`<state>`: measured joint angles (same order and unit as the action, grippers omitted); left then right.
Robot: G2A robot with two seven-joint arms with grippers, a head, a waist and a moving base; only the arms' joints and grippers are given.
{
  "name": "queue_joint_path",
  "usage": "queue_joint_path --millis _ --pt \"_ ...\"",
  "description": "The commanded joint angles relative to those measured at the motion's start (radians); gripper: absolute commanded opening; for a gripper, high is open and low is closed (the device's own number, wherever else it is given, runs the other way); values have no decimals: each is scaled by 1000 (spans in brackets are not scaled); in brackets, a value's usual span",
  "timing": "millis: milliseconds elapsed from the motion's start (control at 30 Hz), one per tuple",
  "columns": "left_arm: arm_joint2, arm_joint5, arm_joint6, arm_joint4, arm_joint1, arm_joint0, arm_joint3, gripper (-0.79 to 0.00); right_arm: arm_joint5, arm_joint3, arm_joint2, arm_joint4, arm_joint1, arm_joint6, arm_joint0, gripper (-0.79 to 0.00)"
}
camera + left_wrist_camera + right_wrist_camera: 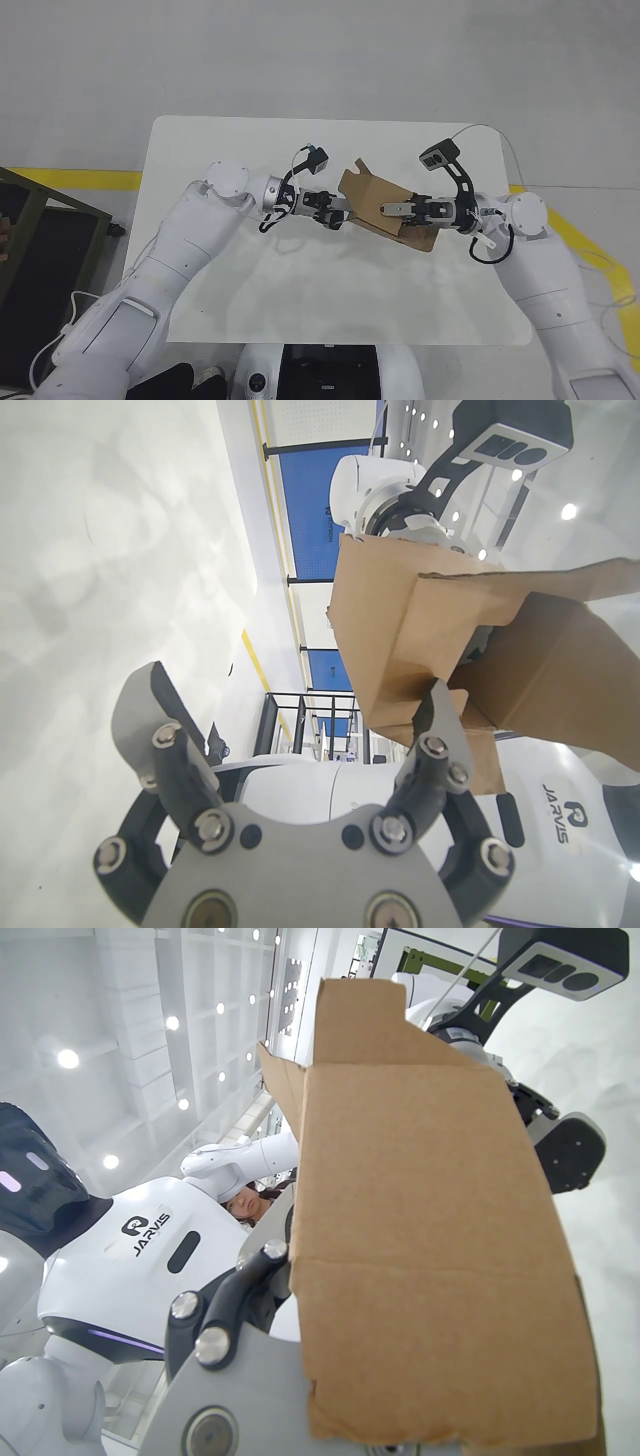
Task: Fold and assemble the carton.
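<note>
**A:** Where is the carton?

**B:** The carton (368,190) is just right of the frame's centre in the top view. It is a half-folded brown shell between the two arms, above the white table (250,150), with one flap jutting toward the upper left.

**A:** And the claws?

**B:** The left claw (336,210) is spread wide at the carton's left edge. In its wrist view one finger (442,710) touches a flap's edge and the other stands free. The right claw (393,210) comes in from the right and pinches a carton wall. One of its fingers lies along the panel; the other is hidden behind cardboard.

**A:** What gets in the way?

**B:** In the right wrist view, the carton's broad panel covers most of that claw.

**A:** And what's around?

**B:** Yellow floor tape (80,179) and a dark rack (40,240) sit at the left edge. A thin cable (497,140) loops near the table's upper right corner.
</note>
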<state>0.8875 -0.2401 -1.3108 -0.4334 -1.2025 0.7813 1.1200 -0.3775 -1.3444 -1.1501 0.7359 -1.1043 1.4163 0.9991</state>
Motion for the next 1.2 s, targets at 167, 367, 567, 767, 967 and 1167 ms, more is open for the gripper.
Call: queue_joint_path --millis 167,367,567,767,967,1167 --pt "6 -2 -1 -5 0 2 -7 0 -12 12 -14 15 0 -5 4 -785" --pt "18 -6 -2 -5 4 6 -9 0 -23 16 -38 32 3 -10 15 -785" --pt "29 -6 -3 -4 8 15 -4 0 -33 35 -64 54 5 -42 26 -785" --pt "59 -83 33 15 15 25 15 0 -2 41 -68 63 5 -35 35 -785" --pt "137 -223 140 77 34 58 43 0 71 62 -54 11 9 -15 29 -785" --pt "208 -386 194 176 59 119 108 0 113 83 -42 -30 13 22 28 -785"
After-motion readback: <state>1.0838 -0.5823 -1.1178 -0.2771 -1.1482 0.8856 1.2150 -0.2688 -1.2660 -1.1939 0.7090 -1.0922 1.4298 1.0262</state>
